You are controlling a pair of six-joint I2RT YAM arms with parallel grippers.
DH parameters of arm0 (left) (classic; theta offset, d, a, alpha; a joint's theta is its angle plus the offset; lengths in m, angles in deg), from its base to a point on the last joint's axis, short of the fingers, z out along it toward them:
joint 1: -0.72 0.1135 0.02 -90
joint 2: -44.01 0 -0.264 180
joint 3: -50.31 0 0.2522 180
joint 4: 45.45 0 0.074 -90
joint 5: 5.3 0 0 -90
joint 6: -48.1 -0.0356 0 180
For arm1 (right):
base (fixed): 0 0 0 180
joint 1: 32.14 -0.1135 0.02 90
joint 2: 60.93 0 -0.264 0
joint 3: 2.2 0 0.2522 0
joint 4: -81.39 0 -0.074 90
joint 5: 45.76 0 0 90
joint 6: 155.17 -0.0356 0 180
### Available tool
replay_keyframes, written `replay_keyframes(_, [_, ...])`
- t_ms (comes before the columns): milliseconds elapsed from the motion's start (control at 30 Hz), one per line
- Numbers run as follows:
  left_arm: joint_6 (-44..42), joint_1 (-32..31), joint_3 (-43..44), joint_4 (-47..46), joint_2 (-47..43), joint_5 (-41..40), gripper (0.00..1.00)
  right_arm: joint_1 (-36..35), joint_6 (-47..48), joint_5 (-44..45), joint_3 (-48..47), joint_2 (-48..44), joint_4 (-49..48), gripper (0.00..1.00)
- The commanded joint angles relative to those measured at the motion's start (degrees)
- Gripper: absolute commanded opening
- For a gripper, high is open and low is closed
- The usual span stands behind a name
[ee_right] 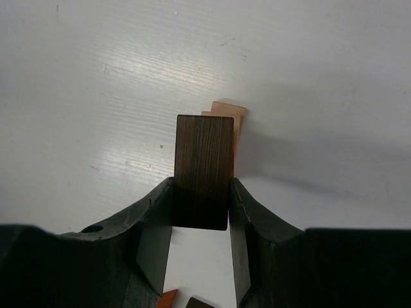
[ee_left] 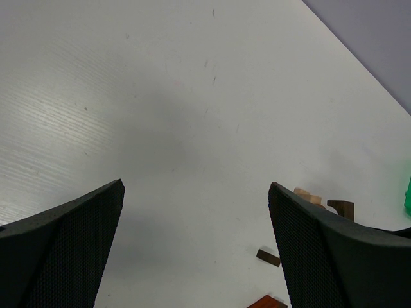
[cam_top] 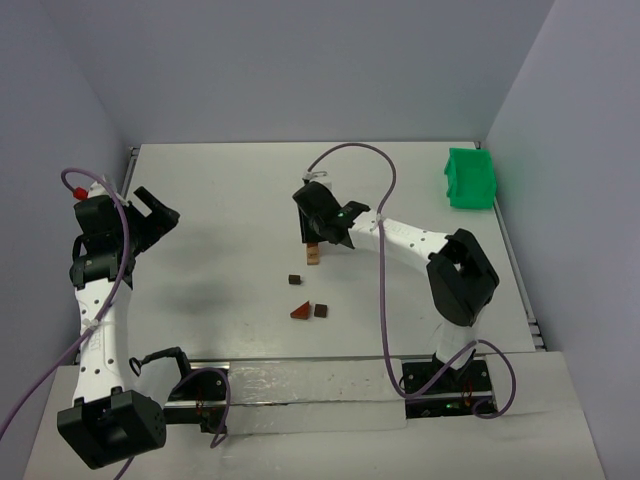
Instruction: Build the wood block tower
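My right gripper (cam_top: 312, 228) is shut on a dark brown wooden bar (ee_right: 204, 170), which stands out past the fingertips (ee_right: 239, 212). The bar is held over a short stack of light tan blocks (ee_right: 235, 120), also seen on the table in the top view (cam_top: 313, 255). I cannot tell whether the bar touches the stack. A small dark brown block (cam_top: 295, 280), a reddish-brown wedge (cam_top: 301, 311) and a dark cube (cam_top: 321, 310) lie loose nearer the arms. My left gripper (cam_top: 152, 214) is open and empty, raised at the far left.
A green bin (cam_top: 470, 178) stands at the back right corner. Walls close the table at the back and both sides. In the left wrist view, the tan stack (ee_left: 308, 196), the small dark block (ee_left: 268, 257) and the wedge (ee_left: 268, 301) lie beyond my open fingers (ee_left: 321, 250).
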State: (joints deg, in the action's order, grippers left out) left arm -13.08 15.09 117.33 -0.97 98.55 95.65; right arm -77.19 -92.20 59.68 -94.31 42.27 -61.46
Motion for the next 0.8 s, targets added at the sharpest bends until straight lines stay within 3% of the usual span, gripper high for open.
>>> replay_keyframes(0, [-0.9, 0.2, -0.1, -2.9, -0.6, 1.3, 0.99, 0.8, -0.6, 1.2, -1.1, -1.0, -1.2, 0.09])
replay_keyframes(767, [-0.9, 0.3, -0.3, -3.0, -0.4, 1.5, 0.99, 1.6, -1.0, -1.2, -2.8, 2.4, 0.1, 0.12])
